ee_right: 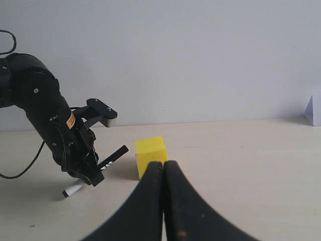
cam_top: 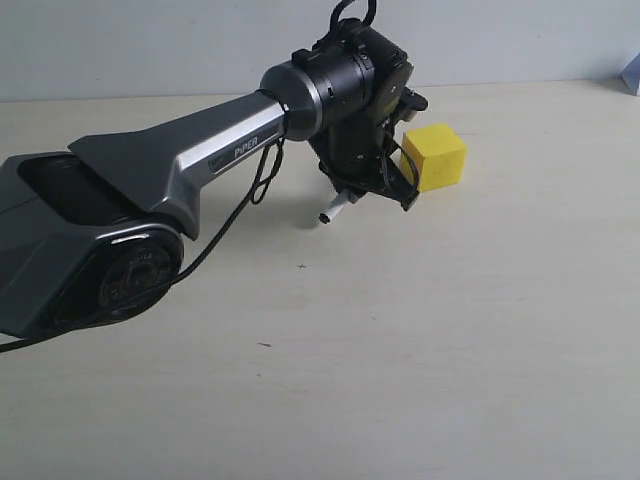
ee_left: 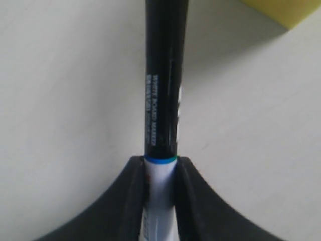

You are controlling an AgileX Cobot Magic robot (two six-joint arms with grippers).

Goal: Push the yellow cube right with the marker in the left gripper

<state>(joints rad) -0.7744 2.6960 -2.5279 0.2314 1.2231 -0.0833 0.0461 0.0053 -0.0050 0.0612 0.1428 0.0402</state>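
The yellow cube [cam_top: 435, 156] sits on the pale table, just right of my left gripper [cam_top: 378, 185]. That gripper is shut on the marker [cam_top: 333, 208], whose white end sticks out to the lower left. In the left wrist view the jaws clamp the white barrel of the marker [ee_left: 160, 100], the black cap points away, and a corner of the cube [ee_left: 288, 10] shows beside it. In the right wrist view the marker [ee_right: 111, 156] slants with its cap tip a little short of the cube [ee_right: 150, 153]. My right gripper [ee_right: 164, 165] is shut on nothing, in front of the cube.
A loose black cable [cam_top: 262, 180] hangs under the left arm [cam_top: 190, 160]. A pale object [cam_top: 632, 75] stands at the far right by the wall. Bare table [cam_top: 450, 330] lies right of and in front of the cube.
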